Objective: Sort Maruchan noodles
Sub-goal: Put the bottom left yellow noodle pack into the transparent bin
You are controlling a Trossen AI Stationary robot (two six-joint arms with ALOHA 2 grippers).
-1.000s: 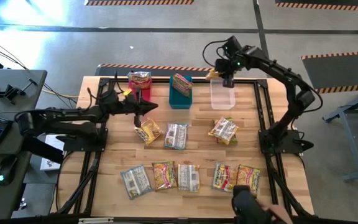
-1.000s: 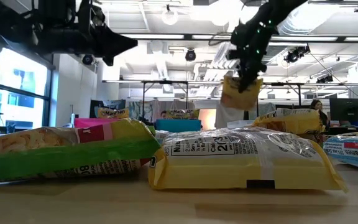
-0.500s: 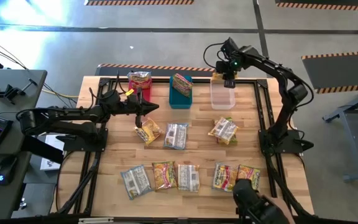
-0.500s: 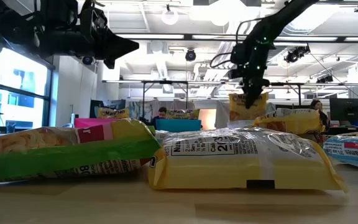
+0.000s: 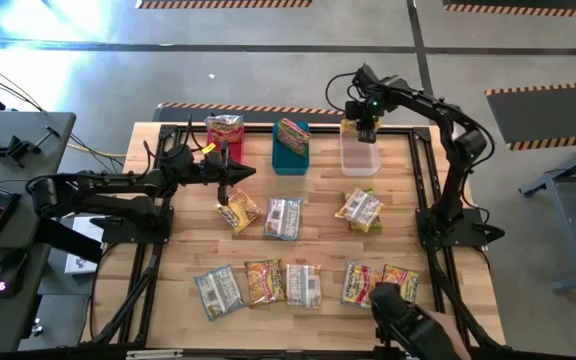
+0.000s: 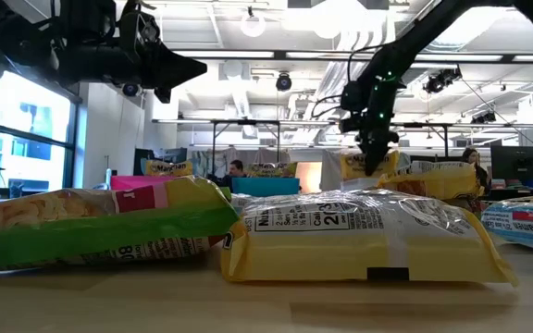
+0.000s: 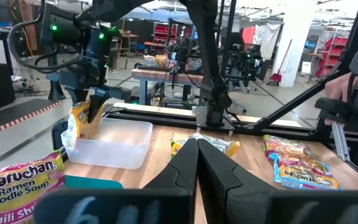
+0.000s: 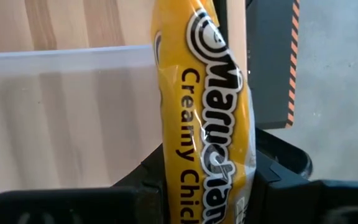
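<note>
Loose packets (image 5: 286, 283) lie in a row along the table's (image 5: 184, 255) near edge, more mid-table. The left gripper (image 5: 230, 179), fingers together and empty, hovers over those. Farthest, the right gripper (image 5: 365, 129) clamps a yellow packet (image 8: 207, 118) upright in the clear bin (image 5: 359, 159).

Glossy crinkly plastic noodle packet (image 8: 205, 112), matt wooden table (image 5: 318, 240)

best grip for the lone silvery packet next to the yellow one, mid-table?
Come straight down on the silvery packet and pinch across its narrower width. It lies flat with its long axis running roughly toward the bins, and bare table shows on its right side. The yellow packet crowds its left, so watch that finger.
</note>
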